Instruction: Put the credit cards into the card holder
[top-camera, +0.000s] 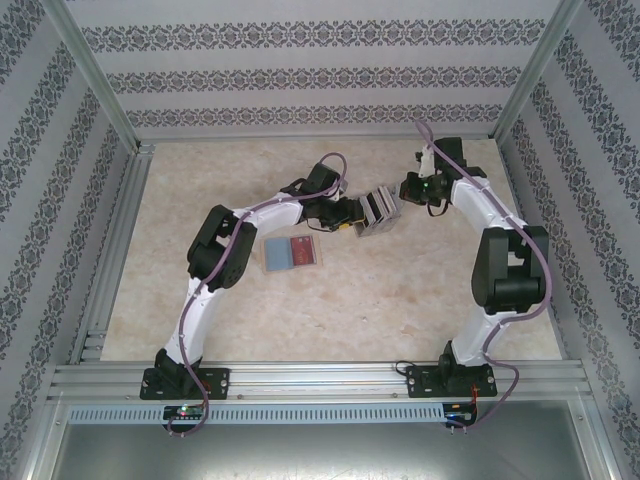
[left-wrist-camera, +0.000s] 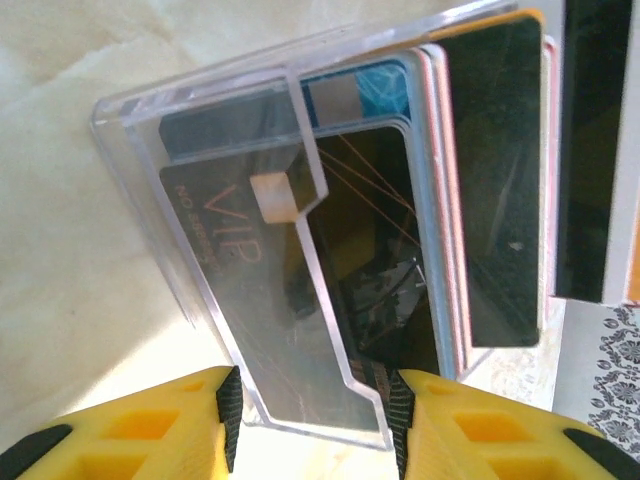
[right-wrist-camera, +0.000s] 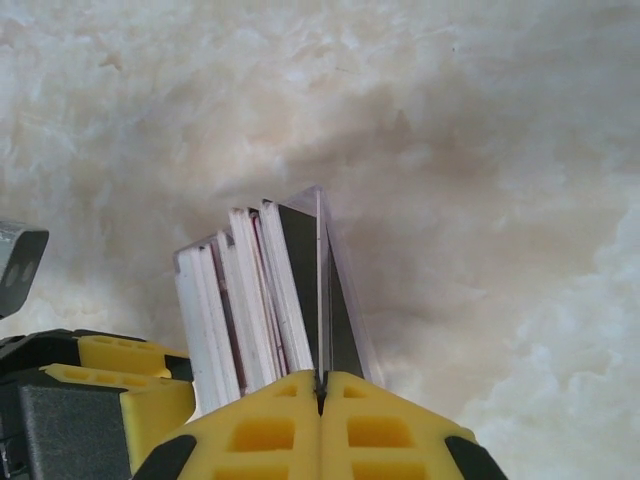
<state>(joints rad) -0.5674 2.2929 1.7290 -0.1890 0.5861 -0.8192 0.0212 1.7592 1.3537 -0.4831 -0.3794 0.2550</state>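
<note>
On the worktop (top-camera: 420, 300), left of the centre, a blue card (top-camera: 274, 256) and a red card (top-camera: 301, 250) lie flat, side by side. To their right the left claw (top-camera: 350, 214) grasps the clear card holder (top-camera: 378, 210) by its two sides. Several stored cards (left-wrist-camera: 495, 180) stand inside it, a dark one marked VIP in front. Just right of the holder, the right claw (right-wrist-camera: 320, 395) is clenched, its fingers pressed together at the holder's edge. Whether it pinches anything I cannot tell.

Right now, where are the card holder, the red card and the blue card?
card holder (left-wrist-camera: 240, 290), left wrist view, clear front wall
red card (top-camera: 304, 252), top external view, its face
blue card (top-camera: 275, 256), top external view, its face
</note>
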